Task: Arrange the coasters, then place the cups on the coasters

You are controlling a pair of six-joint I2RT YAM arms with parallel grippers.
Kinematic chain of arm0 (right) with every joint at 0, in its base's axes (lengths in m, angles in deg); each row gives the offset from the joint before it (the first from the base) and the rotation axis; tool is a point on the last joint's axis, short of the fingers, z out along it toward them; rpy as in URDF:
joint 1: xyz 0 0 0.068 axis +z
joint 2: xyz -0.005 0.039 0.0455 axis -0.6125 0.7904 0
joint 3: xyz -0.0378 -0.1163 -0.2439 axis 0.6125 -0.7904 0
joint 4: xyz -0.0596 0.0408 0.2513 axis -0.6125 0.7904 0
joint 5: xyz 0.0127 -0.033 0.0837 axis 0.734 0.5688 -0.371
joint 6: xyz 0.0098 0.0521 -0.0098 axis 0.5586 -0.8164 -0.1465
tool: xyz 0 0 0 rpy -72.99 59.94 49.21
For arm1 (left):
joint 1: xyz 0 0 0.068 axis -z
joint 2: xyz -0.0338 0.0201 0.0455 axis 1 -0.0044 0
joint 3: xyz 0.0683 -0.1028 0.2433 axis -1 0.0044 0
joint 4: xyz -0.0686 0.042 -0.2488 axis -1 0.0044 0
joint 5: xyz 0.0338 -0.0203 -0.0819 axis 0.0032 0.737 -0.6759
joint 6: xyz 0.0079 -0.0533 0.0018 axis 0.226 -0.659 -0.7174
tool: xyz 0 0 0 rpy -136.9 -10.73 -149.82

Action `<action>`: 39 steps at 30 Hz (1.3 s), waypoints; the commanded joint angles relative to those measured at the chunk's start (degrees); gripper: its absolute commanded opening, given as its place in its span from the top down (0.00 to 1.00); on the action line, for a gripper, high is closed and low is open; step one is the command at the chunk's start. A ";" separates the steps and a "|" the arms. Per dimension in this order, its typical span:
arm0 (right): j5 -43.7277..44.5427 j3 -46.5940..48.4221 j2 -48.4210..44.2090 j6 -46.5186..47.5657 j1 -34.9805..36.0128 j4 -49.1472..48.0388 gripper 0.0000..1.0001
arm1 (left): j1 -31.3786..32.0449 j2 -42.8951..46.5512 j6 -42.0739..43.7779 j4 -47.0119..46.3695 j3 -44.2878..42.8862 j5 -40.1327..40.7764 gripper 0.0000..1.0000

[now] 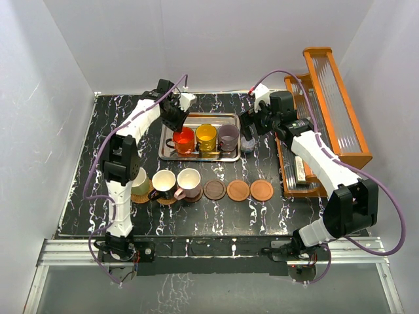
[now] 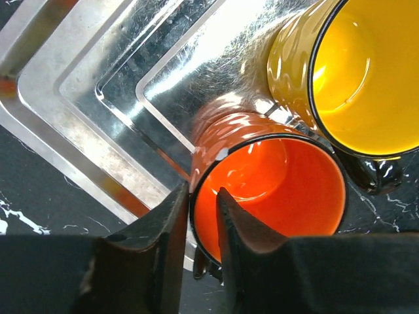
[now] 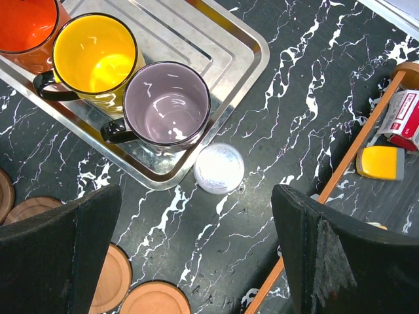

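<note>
On the steel tray [image 1: 167, 156] stand three cups: red-orange [image 1: 184, 140], yellow-orange [image 1: 206, 137] and purple-grey [image 1: 228, 137]. My left gripper [image 2: 203, 204] is closing on the red-orange cup [image 2: 281, 183], one finger inside the rim and one outside. My right gripper [image 3: 196, 212] hangs open above bare table, right of the tray's corner, holding nothing. In front of the tray runs a row of coasters: a pale cup [image 1: 139, 180], a black cup [image 1: 163, 182] and a pink cup [image 1: 188, 182] sit on three. A dark coaster [image 1: 214, 190] and two lighter ones [image 1: 238, 190] [image 1: 262, 190] lie bare.
A small clear lidded jar [image 3: 219, 168] stands against the tray's right corner, below my right gripper. A wooden rack [image 1: 330, 104] with ribbed glass panels runs along the right side, small packets in it. White walls close the table on three sides.
</note>
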 commanded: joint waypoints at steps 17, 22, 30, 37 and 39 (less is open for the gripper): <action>0.65 -0.38 -3.24 -0.17 0.25 -3.34 0.02 | -0.40 6.36 0.02 6.22 -7.20 4.24 1.00; 0.67 -0.18 -3.61 -0.43 0.25 -3.25 0.02 | -0.31 11.17 -4.19 4.95 -6.05 4.43 1.00; 1.92 0.48 -3.94 -0.93 0.13 -1.88 0.02 | 0.30 17.04 -10.56 3.66 -5.70 2.42 1.00; 3.21 0.84 -2.76 -1.48 0.17 1.82 0.02 | 5.90 22.63 -15.30 2.10 -1.45 5.45 1.00; 3.56 1.83 -2.56 -1.72 0.16 2.53 0.02 | 8.45 24.32 -15.74 1.10 0.36 7.44 1.00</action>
